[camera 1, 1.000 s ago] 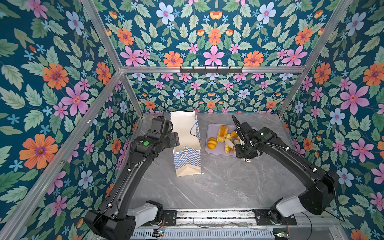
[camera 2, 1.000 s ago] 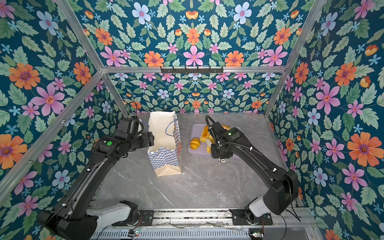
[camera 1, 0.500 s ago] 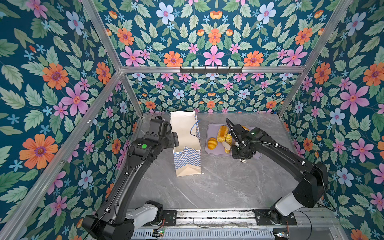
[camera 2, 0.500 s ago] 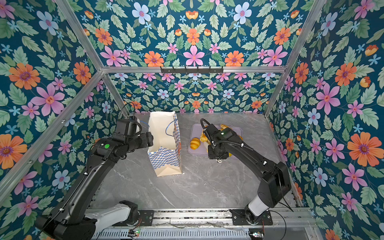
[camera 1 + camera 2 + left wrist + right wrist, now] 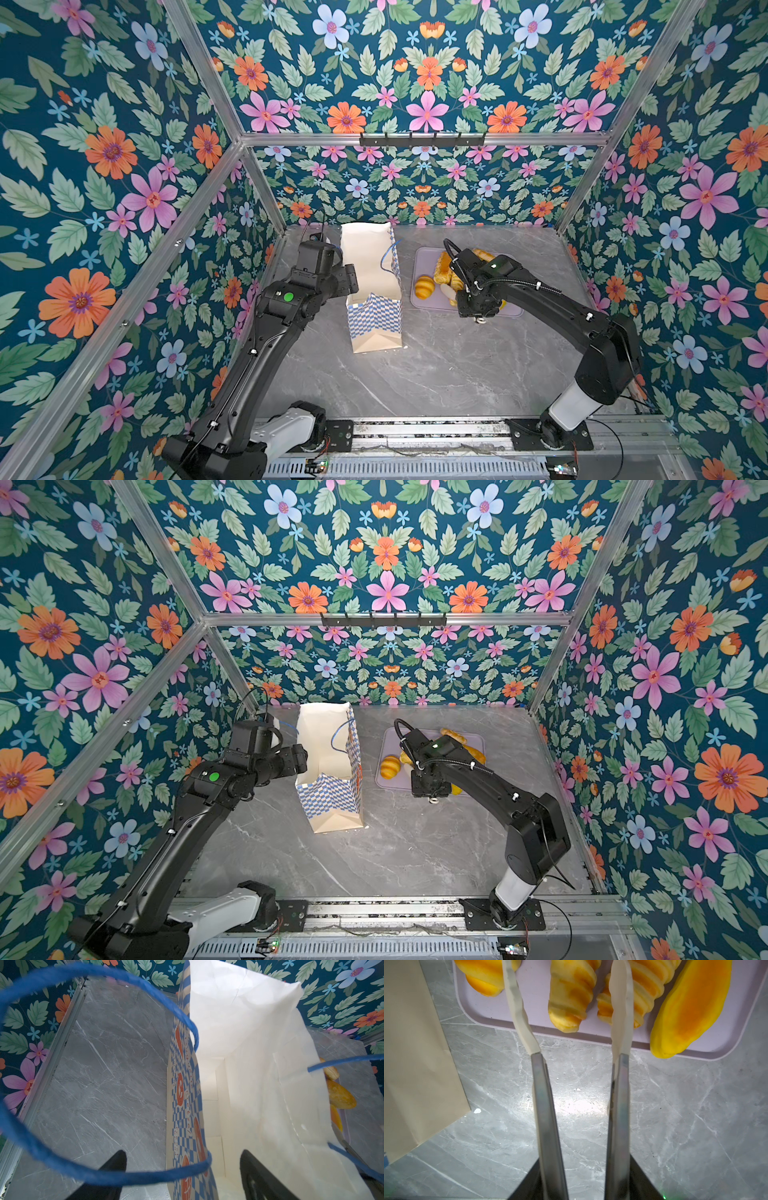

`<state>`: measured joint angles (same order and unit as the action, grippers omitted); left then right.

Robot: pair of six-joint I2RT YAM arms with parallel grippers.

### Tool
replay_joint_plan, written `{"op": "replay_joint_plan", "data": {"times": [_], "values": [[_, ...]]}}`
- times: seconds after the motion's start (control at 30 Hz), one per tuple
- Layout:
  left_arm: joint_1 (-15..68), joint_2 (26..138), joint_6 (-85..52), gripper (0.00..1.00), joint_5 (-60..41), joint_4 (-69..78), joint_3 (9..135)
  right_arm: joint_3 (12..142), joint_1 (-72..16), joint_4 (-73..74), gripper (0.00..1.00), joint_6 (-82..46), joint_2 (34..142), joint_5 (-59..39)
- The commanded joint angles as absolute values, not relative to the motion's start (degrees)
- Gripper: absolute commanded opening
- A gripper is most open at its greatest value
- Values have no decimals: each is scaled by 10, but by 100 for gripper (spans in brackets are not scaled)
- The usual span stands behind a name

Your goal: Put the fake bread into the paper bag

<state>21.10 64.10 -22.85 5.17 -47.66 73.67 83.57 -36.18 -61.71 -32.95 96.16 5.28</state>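
Jaws of right gripper [image 5: 564,985] parted, white rubbery pads flanking ridged loaf [image 5: 571,995], nothing clamped. Smooth oval bun [image 5: 691,1007] alongside. Fake bread [image 5: 442,266] glossy, golden, heaped on flat lilac tray [image 5: 483,1009], just right of paper bag [image 5: 376,316]. Left gripper [image 5: 182,1167] spread wide at bag's mouth, black fingers straddling checkered wall. Bag upright, cream, creased, with twisted blue cord handle [image 5: 145,1176]. Grey veined marble table [image 5: 436,374] beneath.
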Motion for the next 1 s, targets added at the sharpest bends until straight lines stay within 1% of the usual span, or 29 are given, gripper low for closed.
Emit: {"op": "replay_joint_plan", "data": {"times": [0.0,0.6,0.8,0.97], "values": [[211,639,-238,87,44,-461,732,844,-362,-615,50,-339,978,68],[210,636,-240,88,42,-459,729,866,-362,-617,48,-339,1031,91],[209,636,-241,89,35,-459,730,863,-362,-614,43,-342,1033,95],[207,636,-241,89,33,-459,733,855,-362,-614,39,-348,1013,102]]}}
